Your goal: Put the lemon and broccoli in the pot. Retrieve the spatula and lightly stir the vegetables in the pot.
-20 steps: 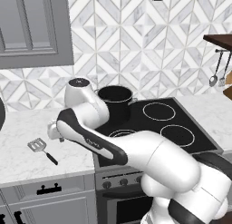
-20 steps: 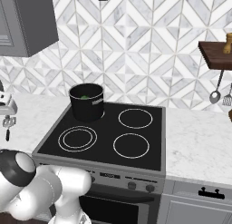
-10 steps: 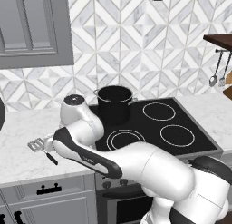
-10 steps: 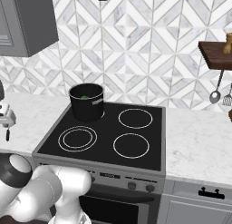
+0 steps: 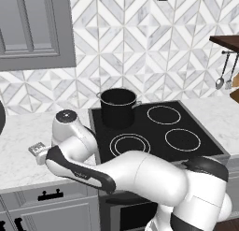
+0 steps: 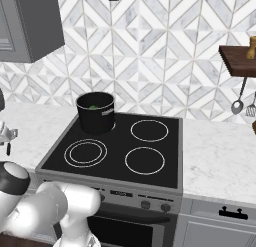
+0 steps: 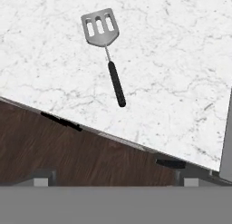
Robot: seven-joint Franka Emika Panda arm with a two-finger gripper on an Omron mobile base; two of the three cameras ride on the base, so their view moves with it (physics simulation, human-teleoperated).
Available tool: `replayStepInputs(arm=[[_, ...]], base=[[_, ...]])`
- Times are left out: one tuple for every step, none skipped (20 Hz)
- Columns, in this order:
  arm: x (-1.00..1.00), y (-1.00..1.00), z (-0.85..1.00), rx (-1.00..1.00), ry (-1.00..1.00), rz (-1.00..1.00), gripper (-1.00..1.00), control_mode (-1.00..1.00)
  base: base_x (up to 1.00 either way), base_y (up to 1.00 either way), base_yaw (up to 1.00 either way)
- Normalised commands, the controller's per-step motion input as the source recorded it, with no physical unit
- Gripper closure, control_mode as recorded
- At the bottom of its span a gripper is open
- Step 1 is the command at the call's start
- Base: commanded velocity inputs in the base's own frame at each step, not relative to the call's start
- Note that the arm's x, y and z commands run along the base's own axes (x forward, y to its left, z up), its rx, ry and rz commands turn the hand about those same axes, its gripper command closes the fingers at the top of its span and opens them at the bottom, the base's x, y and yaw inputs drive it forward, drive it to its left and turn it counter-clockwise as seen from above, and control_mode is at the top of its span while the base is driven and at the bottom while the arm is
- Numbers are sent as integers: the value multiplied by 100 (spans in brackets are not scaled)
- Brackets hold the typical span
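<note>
Spatula (image 7: 104, 48) lies flat on the white marble surface (image 7: 176, 73) left of the stove (image 5: 154, 129), nothing touching it — slotted silver blade w/ thin black handle, seen from above in the hand view. Hand (image 7: 113, 181) hangs above it, fingers spread wide, empty; both grey fingertips show at the bottom edge. In the left base view the arm bends low over that surface, just beside the stove's left edge. Pot (image 5: 117, 106) stands on the stove's back-left burner — black, silvery rim. In the right base view a bit of green, the broccoli (image 6: 93, 107), shows inside it; can't tell the lemon. Metal utensils (image 6: 239, 102) hang under a wooden shelf (image 6: 239, 58), far right of the stove.
</note>
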Motion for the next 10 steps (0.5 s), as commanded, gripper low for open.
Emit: replayStepInputs(arm=[[11,5,-23,0,0,0,-100,-100],[8,0,-31,0,0,0,-100,-100],[9,0,-30,0,0,0,-100,-100],[10,2,-28,0,0,0,-100,-100],[19,1,-26,0,0,0,-100,-100],[25,0,-26,0,0,0,-100,-100],[27,0,-26,0,0,0,-100,-100],[32,0,-29,0,0,0,-100,-100],[30,0,-28,0,0,0,-100,-100],[29,0,-25,0,0,0,-100,-100]], base=[[0,0,0],[0,0,0],[0,0,0],[0,0,0],[0,0,0],[0,0,0],[0,0,0],[0,0,0],[0,0,0],[0,0,0]])
